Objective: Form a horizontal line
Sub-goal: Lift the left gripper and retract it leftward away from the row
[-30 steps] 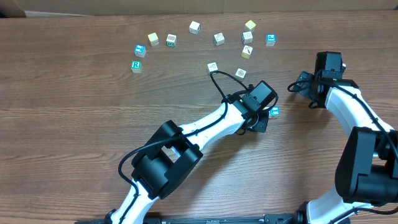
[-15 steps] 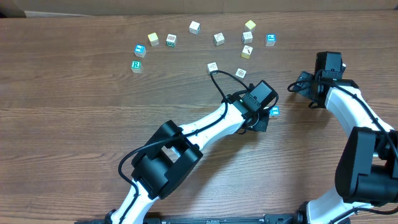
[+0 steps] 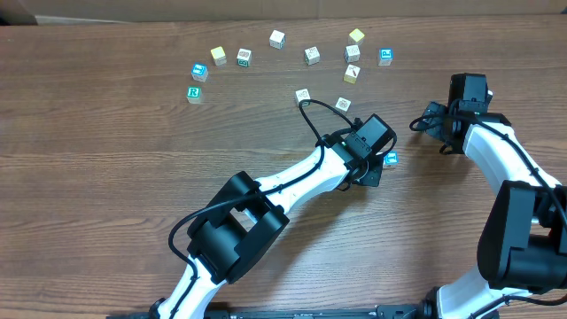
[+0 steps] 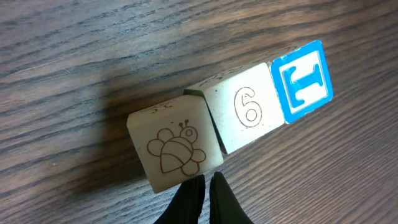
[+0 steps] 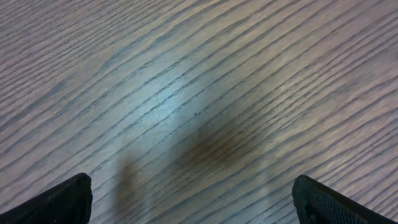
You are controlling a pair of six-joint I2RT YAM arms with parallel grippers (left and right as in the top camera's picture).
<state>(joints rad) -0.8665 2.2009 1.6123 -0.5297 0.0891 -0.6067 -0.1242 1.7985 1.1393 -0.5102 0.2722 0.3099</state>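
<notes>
Left wrist view: left gripper (image 4: 205,198) pinched nearly closed, holding nothing, tips just below bee cube (image 4: 175,151), contact unclear. That cube, "6" cube (image 4: 249,107) and blue-letter cube (image 4: 303,79) touch as horizontal line (image 4: 233,121), tilted across frame. Bare table (image 4: 74,56) all round line. Off to right of line, right gripper (image 5: 193,200) spread wide, empty.

L wrist: cream cube (image 4: 249,109) "6" | blue-framed cube (image 4: 303,81) "T" | ovhd: green-lettered cube (image 3: 194,93) "R"

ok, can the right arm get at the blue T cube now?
Probably yes: the blue T cube sticks out from under the left arm toward the right gripper, only bare table between them.
</notes>
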